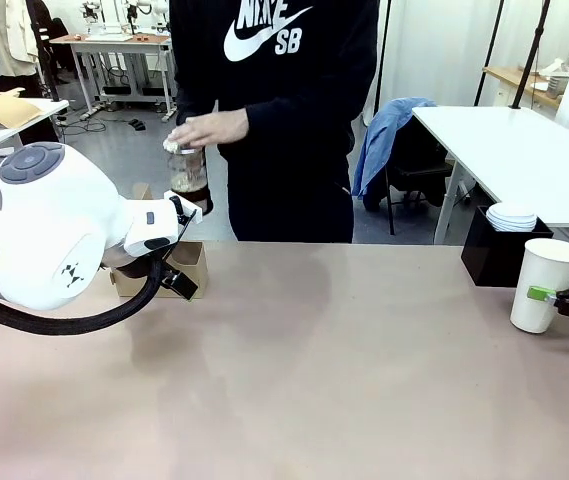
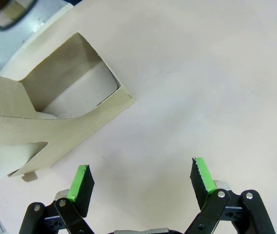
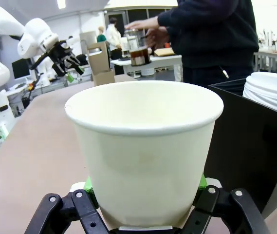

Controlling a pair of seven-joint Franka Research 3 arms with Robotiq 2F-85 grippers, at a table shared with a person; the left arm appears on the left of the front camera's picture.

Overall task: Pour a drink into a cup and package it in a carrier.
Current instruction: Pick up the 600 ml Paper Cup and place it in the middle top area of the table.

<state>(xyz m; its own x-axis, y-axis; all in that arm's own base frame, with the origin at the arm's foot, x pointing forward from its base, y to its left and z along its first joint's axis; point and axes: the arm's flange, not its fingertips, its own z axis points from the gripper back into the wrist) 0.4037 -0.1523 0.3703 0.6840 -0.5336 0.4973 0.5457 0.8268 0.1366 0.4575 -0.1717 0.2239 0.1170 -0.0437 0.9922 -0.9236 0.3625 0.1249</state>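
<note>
A white paper cup stands at the table's far right, and my right gripper is shut on its lower part; in the right wrist view the cup sits between the green pads. The person at the far side holds a glass carafe with dark drink in it above the table's far left. The brown cardboard carrier stands below it. My left gripper hangs open just beside the carrier, with nothing between its fingers.
A black box holding a stack of white lids stands at the back right, right beside the cup. A white table stands behind it. Bare tan tabletop stretches between the arms.
</note>
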